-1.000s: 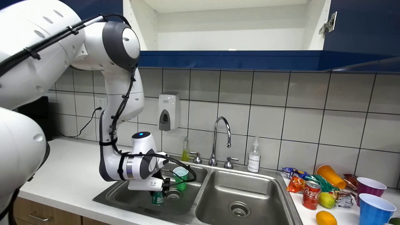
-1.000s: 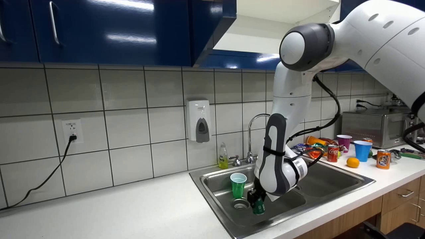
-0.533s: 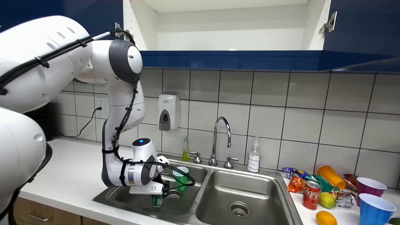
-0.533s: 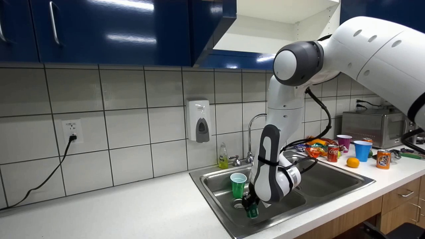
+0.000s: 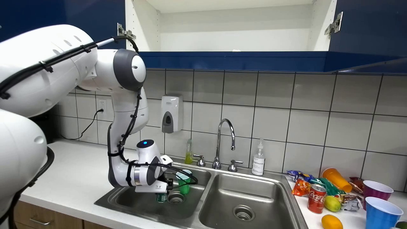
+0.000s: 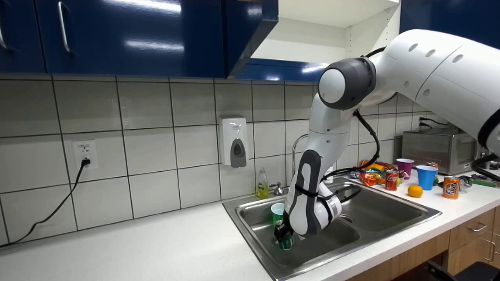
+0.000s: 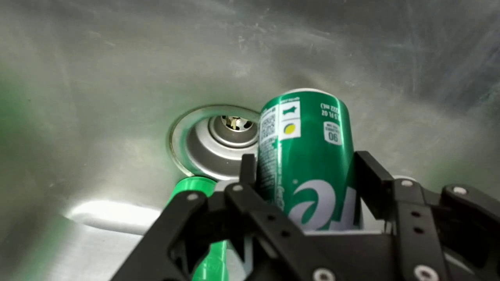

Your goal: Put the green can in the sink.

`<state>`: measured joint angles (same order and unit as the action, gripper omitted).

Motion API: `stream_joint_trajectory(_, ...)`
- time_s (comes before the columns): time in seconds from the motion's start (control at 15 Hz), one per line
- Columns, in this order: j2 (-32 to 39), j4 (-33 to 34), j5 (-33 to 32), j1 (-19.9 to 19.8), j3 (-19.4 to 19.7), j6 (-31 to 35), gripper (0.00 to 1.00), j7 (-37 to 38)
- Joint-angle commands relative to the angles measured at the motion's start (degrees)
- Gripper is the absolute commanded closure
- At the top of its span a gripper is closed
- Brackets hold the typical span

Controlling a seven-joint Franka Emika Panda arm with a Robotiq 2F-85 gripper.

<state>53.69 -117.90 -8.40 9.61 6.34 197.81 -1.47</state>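
The hand (image 7: 304, 169) clasps the green can (image 7: 310, 136) between part-spread fingers (image 7: 373, 183); beneath the hand lies the sink (image 5: 206, 194).

Both exterior views toward the sink (image 5: 205, 197), wrist view close above it

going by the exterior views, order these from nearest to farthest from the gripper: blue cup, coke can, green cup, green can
1. Green can, held in the gripper.
2. Green cup, in the sink.
3. Coke can, on the counter past the sink.
4. Blue cup, farther along that counter.
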Motion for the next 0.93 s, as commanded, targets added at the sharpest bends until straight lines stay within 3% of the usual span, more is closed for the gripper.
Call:
stream_joint_trajectory(0.0, 1.5, 2.6, 0.6, -1.6, -1.9, 0.0, 0.61, -2.5)
stream_joint_trajectory(0.67, 4.8, 5.2, 0.5, -1.8, -2.7, 0.0, 0.61, -2.4)
stream_joint_trajectory(0.73, 4.9, 5.2, 0.5, -1.9, -2.8, 0.0, 0.11, -2.4)
stream_joint_trajectory(0.87, 5.1, 5.2, 0.6, -1.7, -2.7, 0.0, 0.05, -2.4)
